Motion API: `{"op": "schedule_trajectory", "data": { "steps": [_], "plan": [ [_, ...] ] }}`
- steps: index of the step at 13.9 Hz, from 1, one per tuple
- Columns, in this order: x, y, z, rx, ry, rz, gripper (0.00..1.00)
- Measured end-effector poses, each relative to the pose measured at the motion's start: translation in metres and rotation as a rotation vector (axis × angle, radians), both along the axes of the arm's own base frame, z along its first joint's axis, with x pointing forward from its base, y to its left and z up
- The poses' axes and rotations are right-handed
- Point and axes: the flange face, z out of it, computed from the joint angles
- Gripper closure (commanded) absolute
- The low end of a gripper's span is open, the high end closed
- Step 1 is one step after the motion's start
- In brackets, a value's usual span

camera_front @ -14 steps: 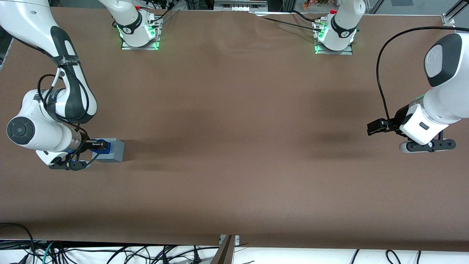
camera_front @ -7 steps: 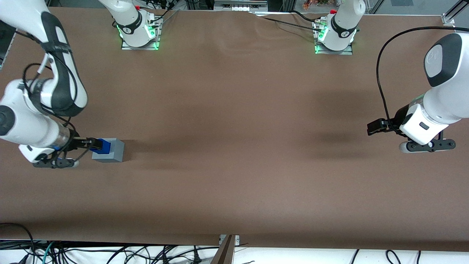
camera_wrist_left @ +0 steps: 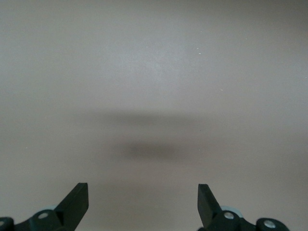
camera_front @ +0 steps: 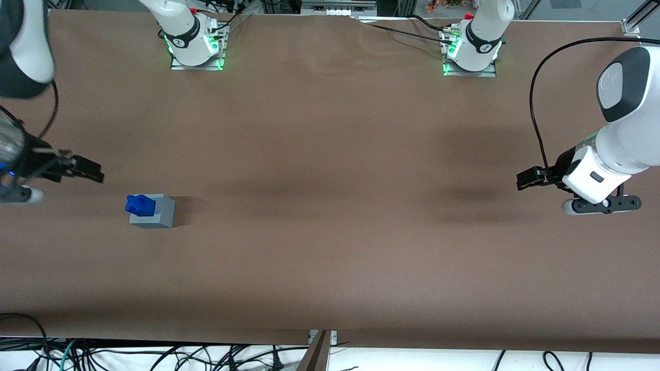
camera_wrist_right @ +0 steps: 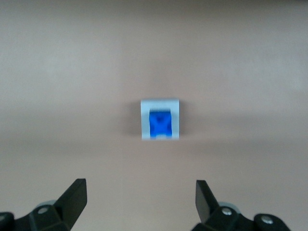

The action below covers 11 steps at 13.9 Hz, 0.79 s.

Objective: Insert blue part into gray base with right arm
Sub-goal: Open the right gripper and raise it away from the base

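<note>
Brown table (camera_front: 330,206) carried the blue part (camera_front: 139,204) seated in the gray base (camera_front: 157,214); end effector (camera_front: 95,174) hung above, fingers apart, empty.

Even overhead light, soft shadows on table (camera_front: 330,206), wrist pics blurry, esp. edges.

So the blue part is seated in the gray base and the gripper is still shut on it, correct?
Not quite. The blue part does sit in the gray base, but the gripper is open and holds nothing; it hangs well above both. The right wrist view shows this, and the front view shows the gripper apart from them.
</note>
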Motion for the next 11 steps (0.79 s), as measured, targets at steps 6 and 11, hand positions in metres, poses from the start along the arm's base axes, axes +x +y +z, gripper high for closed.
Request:
{"op": "schedule_trajectory", "data": {
  "steps": [6,11],
  "plan": [
    [-0.059,0.019,0.038,-0.017,-0.038,-0.029,0.0],
    [-0.074,0.006,0.003,-0.004,-0.001,-0.062,0.0]
  ]
}}
